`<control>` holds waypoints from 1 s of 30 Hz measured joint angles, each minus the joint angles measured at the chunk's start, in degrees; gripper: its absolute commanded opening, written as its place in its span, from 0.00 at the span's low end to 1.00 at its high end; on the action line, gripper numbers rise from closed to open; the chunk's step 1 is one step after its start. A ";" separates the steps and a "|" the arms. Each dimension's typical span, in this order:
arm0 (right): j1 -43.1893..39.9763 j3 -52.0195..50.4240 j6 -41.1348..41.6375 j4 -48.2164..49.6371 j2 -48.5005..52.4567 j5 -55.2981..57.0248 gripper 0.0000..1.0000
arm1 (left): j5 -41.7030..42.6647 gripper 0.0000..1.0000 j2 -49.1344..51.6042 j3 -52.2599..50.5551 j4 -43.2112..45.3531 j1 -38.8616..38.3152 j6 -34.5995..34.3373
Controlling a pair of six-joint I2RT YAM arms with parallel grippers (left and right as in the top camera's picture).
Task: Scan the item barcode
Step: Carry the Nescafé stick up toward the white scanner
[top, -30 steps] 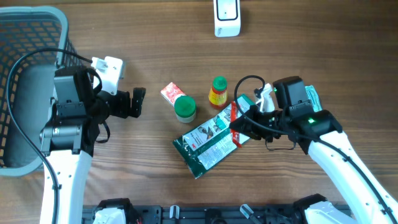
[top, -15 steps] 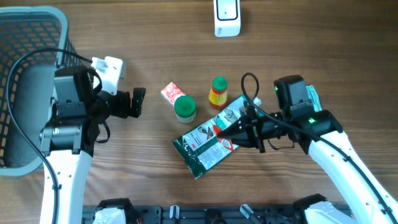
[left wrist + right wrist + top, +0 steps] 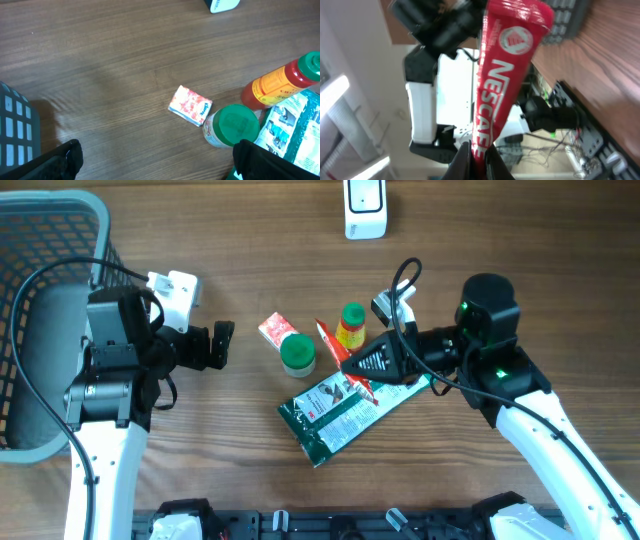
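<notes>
My right gripper (image 3: 352,367) is shut on a red Nescafe sachet (image 3: 330,343), held up off the table beside the red bottle with a green cap (image 3: 350,328). In the right wrist view the sachet (image 3: 502,75) stands up from the shut jaws of the right gripper (image 3: 477,161), its logo side showing. A white scanner (image 3: 365,208) stands at the table's far edge. My left gripper (image 3: 215,345) hangs open and empty left of the items; in its wrist view the left gripper (image 3: 160,165) spans bare wood.
A green-lidded jar (image 3: 297,355), a small tissue pack (image 3: 275,328) and a flat green packet (image 3: 340,415) lie mid-table. A grey mesh basket (image 3: 50,230) fills the far left. The left wrist view shows the jar (image 3: 232,125), the pack (image 3: 190,105) and the bottle (image 3: 280,85).
The right gripper has lifted the red sachet off the green packet and turned its wrist, swinging the sachet up and leftward. The left arm has not moved.
</notes>
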 measured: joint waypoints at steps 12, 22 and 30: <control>0.00 0.00 11.15 12.37 -0.04 -0.44 0.04 | 0.00 1.00 0.00 0.00 0.02 0.00 0.00; 0.00 0.00 11.96 12.44 -0.04 0.44 0.05 | 0.00 1.00 0.00 0.00 0.02 0.00 0.00; 0.00 0.00 8.17 15.02 -0.07 -2.60 0.05 | 0.00 1.00 0.00 0.00 0.02 0.00 0.00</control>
